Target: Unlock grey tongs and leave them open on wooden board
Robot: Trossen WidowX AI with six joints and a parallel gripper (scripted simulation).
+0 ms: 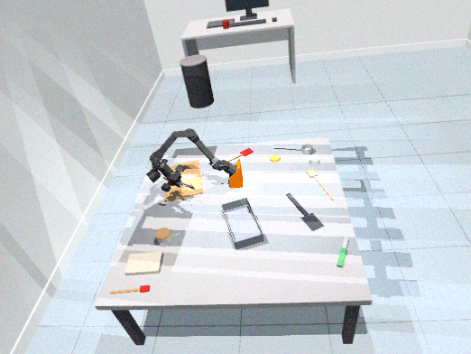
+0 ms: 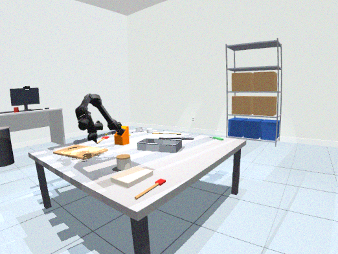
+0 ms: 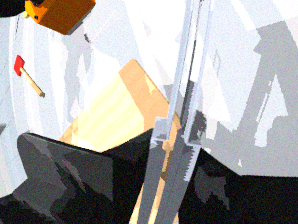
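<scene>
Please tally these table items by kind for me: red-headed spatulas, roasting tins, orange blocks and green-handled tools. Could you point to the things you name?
Red-headed spatulas (image 1: 246, 152) (image 1: 144, 288) (image 2: 105, 138) (image 2: 160, 182) (image 3: 19, 65): 2
Roasting tin (image 1: 249, 240) (image 2: 155, 147): 1
Orange block (image 1: 236, 178) (image 2: 121, 140) (image 3: 65, 15): 1
Green-handled tool (image 1: 342, 257) (image 2: 218, 138): 1
Total: 5
</scene>
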